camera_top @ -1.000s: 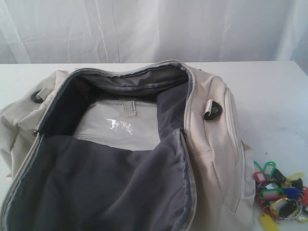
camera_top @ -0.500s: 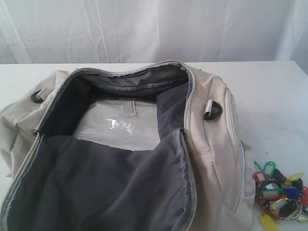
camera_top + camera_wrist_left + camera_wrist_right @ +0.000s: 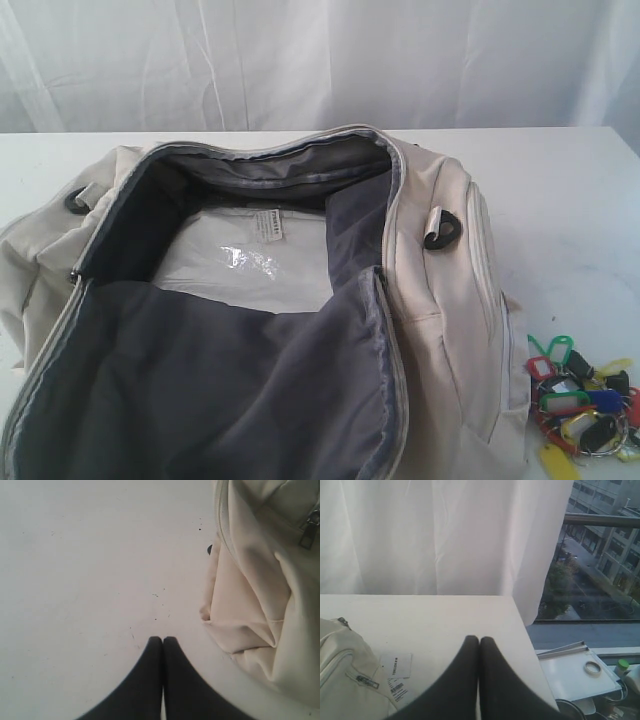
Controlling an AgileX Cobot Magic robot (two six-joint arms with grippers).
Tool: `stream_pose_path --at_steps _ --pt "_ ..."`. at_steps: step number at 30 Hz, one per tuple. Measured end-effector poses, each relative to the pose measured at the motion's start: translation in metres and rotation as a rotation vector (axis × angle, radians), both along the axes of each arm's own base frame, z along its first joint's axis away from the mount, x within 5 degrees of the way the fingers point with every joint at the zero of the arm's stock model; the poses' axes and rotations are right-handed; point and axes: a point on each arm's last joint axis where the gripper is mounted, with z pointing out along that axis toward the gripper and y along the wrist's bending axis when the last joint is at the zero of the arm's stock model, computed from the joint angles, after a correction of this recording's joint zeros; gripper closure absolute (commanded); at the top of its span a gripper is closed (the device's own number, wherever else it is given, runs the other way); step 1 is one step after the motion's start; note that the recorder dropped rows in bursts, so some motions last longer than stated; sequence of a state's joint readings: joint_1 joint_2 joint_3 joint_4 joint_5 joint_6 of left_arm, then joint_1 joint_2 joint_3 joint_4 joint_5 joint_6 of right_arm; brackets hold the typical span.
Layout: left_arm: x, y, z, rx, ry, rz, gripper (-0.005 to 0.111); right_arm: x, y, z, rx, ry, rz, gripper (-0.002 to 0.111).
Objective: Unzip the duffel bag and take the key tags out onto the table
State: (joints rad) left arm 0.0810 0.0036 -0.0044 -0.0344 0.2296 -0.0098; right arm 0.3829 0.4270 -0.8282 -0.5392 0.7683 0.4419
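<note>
The cream-white duffel bag lies unzipped on the white table, its dark grey lining folded open. The coloured key tags rest in a bunch on the table by the bag's right side. Neither gripper shows in the exterior view. My left gripper is shut and empty over bare table, with an end of the duffel bag beside it. My right gripper is shut and empty above the table near its edge, beside a zipped corner of the duffel bag.
A clear-wrapped white pack lies inside the bag. White paper barcode tags lie on the table by the bag. A white curtain hangs behind. The table edge drops off beside my right gripper, a window beyond it.
</note>
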Motion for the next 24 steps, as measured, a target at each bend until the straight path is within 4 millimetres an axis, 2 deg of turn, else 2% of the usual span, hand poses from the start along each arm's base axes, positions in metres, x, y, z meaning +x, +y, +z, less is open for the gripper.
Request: stream_pose_path --at_steps 24 --pt "0.0000 0.0000 0.0000 0.000 0.000 0.000 0.107 -0.0021 -0.0014 -0.0007 0.006 -0.005 -0.014 0.108"
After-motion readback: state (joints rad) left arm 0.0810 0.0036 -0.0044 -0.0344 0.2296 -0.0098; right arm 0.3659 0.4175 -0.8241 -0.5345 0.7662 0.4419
